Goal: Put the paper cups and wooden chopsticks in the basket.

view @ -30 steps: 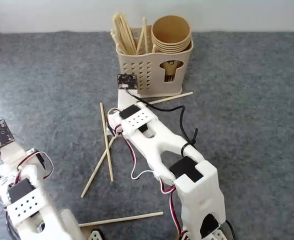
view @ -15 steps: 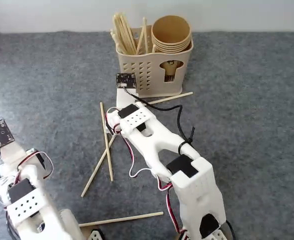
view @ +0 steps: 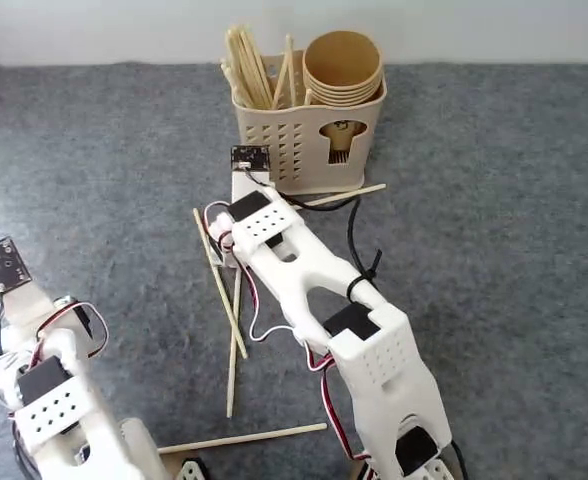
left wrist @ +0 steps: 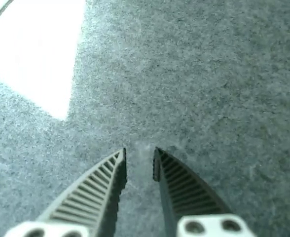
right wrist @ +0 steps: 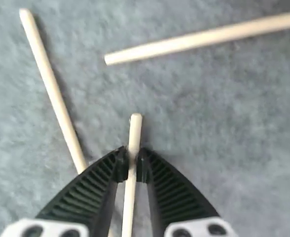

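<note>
once loose, chopstick (right wrist: 134, 129) now in right tool (right wrist: 129, 159)

Grey mat (view: 514, 260) covers the whole table. Basket (view: 309, 160) stands on it at the far side, with one chopstick (view: 342, 194) flat on the mat just in front of its base. Left of centre, a second stick (view: 214, 265) runs front to back and crosses a third stick (view: 232, 370) about midway. A fourth stick (view: 242, 438) lies crosswise near the front edge, apart from the others.
</note>
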{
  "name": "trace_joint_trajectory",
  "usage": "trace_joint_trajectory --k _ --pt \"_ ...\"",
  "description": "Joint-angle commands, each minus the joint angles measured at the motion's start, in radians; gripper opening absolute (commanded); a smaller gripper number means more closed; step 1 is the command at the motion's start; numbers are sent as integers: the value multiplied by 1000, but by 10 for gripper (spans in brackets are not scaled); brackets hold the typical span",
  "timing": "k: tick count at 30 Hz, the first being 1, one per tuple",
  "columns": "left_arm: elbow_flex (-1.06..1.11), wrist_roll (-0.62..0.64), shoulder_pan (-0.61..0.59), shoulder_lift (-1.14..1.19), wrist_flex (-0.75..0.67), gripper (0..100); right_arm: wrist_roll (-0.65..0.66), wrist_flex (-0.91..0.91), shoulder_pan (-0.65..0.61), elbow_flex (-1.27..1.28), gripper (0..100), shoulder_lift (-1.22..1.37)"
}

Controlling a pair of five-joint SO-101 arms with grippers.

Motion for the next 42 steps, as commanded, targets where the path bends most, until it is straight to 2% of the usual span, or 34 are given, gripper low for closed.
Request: trace_joint_trajectory --k 1,8,13,21,29,38,42 --pt "-59 5 6 -18 -20 94 21 128 1 -97 8 -27" --pt "-59 5 6 -18 -20 94 121 318 30 -130 8 -220" --pt "-59 3 6 -18 -20 94 227 437 97 -130 8 -412" --pt "-59 3 6 -18 -20 94 359 444 188 -133 8 -650" --pt "-59 3 6 -18 -20 94 393 249 185 -133 8 -860" --pt "-59 3 6 -18 -20 94 390 -2 189 -132 8 -909" --pt "-58 3 6 -18 -20 94 387 -18 189 -127 8 -955"
